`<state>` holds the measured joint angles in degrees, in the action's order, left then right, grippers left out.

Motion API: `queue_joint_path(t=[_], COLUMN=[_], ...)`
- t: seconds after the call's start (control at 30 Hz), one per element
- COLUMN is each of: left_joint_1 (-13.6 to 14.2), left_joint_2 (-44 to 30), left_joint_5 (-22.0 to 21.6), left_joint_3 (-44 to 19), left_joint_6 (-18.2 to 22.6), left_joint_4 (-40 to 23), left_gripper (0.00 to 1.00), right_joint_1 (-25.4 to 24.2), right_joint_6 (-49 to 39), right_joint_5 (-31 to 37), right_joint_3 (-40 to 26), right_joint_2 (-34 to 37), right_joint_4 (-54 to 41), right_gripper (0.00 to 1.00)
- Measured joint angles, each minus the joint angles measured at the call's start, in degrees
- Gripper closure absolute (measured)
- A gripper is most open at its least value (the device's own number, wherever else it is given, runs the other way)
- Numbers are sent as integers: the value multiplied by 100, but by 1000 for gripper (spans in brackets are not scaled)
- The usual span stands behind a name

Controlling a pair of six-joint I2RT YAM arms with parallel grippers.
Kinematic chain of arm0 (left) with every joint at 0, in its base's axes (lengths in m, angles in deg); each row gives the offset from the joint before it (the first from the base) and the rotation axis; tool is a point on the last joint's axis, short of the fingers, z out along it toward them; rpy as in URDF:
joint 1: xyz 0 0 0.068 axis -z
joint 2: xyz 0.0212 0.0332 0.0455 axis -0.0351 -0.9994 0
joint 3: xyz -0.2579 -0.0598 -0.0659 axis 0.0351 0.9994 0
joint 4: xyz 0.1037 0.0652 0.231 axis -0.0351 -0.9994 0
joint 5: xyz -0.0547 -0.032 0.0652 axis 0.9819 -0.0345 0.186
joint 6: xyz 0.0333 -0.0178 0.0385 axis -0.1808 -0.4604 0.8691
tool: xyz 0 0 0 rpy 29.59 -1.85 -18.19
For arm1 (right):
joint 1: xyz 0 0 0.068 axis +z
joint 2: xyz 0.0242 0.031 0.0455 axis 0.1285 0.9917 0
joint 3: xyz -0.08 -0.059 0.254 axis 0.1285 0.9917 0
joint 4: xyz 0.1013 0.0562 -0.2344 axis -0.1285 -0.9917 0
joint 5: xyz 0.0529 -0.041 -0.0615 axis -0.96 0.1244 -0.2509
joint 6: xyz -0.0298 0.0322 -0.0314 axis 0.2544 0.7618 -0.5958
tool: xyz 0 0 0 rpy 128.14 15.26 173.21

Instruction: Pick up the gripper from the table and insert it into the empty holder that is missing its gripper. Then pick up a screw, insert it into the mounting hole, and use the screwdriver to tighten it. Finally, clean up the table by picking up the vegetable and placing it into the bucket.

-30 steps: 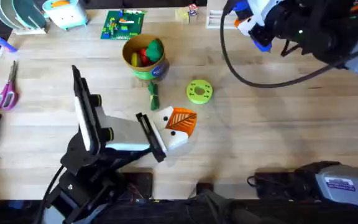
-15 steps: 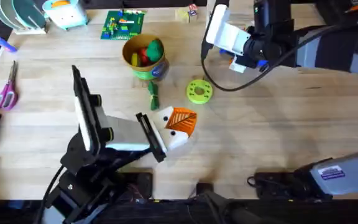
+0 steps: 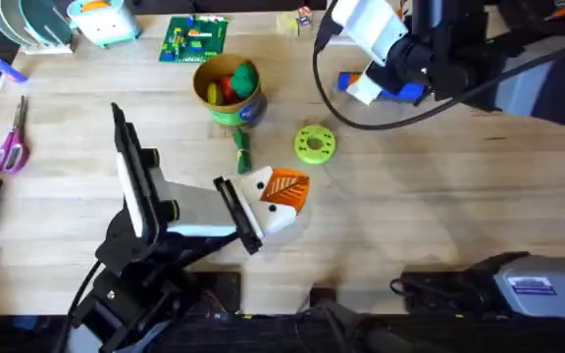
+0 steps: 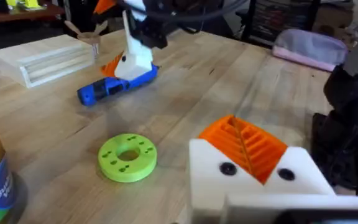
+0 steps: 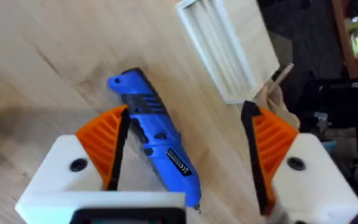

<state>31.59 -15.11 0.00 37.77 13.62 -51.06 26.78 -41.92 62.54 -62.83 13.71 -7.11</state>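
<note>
Since half a second ago: right gripper [image 3: 361, 86] has shifted up-table to the blue screwdriver [image 3: 385, 88], which lies flat at the far right beside a pale wooden block [image 5: 225, 46]. Its jaws stand wide, straddling the screwdriver [image 5: 157, 146] without closing on it. Left gripper [image 3: 281, 201]: rests low at table centre, orange gripper pad [image 4: 244, 146] seated in the white holder [image 4: 253, 183]; its opening cannot be told. Lime-green disc [image 3: 314, 144]: just beyond it. Dark green vegetable [image 3: 242, 151]: on the table, touching the yellow bucket [image 3: 230, 93]. Scissors [image 3: 10, 142]: far left.
</note>
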Motion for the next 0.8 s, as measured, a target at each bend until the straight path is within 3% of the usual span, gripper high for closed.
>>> queue_joint_path(t=[0.17,0.2,0.37,0.4,0.7,0.8], left_joint_1=[0,0,0,1,1,2], left_joint_2=[0,0,0,0,0,-6], left_joint_5=[-342,-421,-704,-726,-1042,-1418], left_joint_3=[0,0,0,0,-36,-400], left_joint_6=[23,74,72,60,-7,-329], left_joint_4=[-4,-7,-15,-15,-96,-810], left_gripper=[995,929,139,43,9,10], right_joint_1=[-2,0,-2,-2,205,353], right_joint_6=[1057,1214,1733,1781,2155,2196], right_joint_5=[-2,-2,-2,-2,-4,-4], right_joint_3=[-2,-2,-2,-2,-2,-2], right_joint_2=[-679,-766,-1045,-1058,-1057,-1056], right_joint_4=[-1,-19,-413,-500,-1363,-1536], right_gripper=[10,10,10,11,10,10])
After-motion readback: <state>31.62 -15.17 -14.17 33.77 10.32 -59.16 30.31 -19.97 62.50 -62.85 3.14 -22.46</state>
